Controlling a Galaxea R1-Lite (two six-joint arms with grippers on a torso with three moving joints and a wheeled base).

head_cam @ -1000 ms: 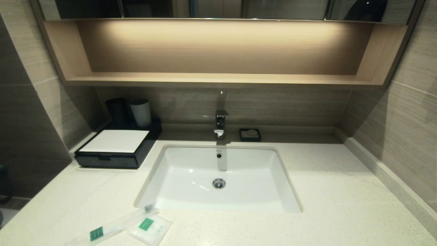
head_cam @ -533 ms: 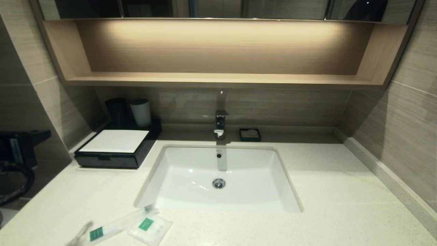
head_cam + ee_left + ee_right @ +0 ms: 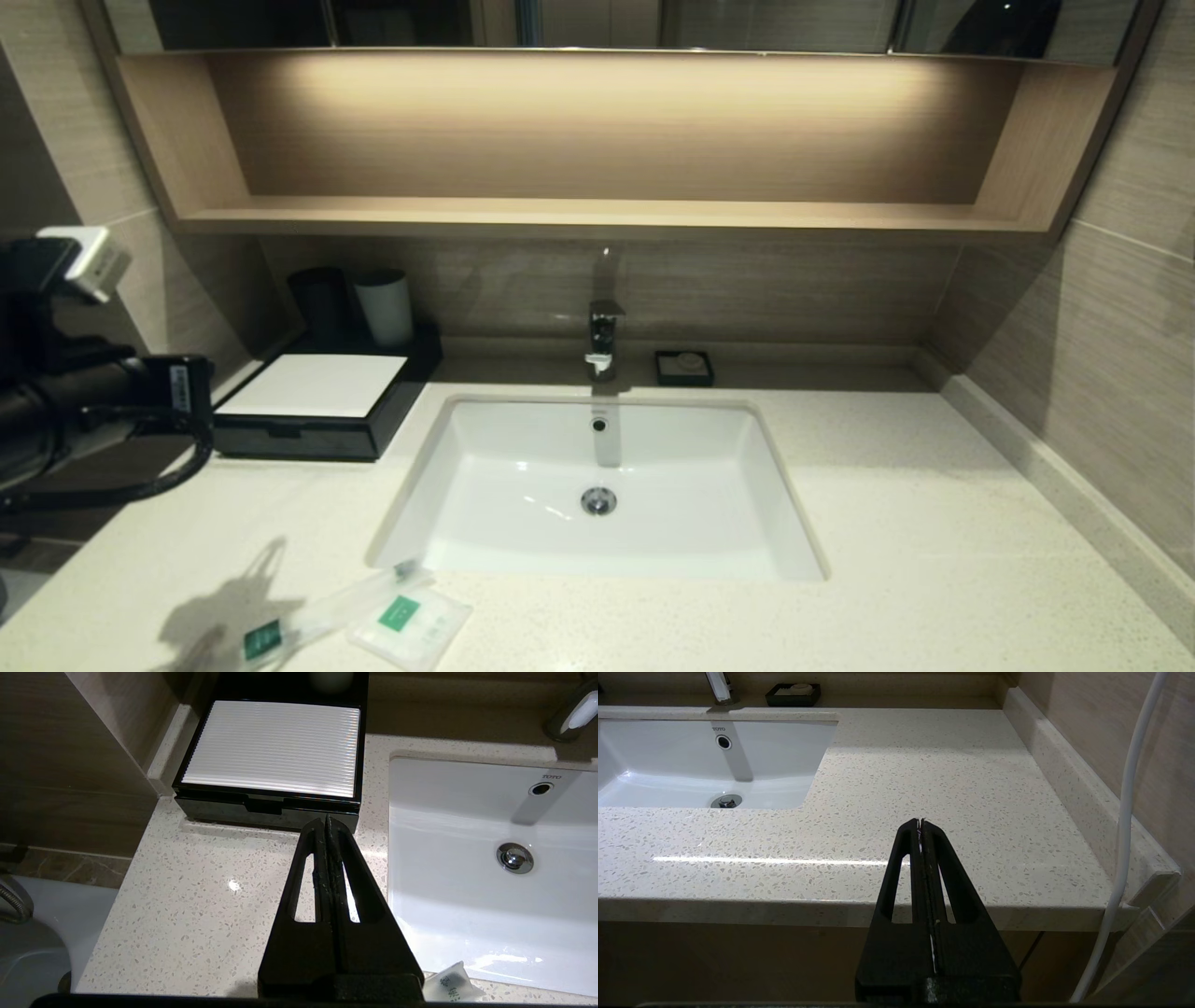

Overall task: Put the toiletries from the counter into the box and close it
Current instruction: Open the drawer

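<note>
left claw (image 3: 325, 820) clenched, empty | above counter (image 3: 196, 896), facing box (image 3: 271, 746)

A chrome tap (image 3: 605, 338) stands behind the white sink (image 3: 523, 467), a soap dish (image 3: 683, 368) just beside it. Two cups, black (image 3: 320, 301) and white (image 3: 385, 306), stand near the wall under a wooden shelf (image 3: 597, 217).

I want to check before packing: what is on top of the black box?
On the box lie a white panel and, at the back, a dark cup and a white cup. Its drawer is shut, so the inside is hidden.
</note>
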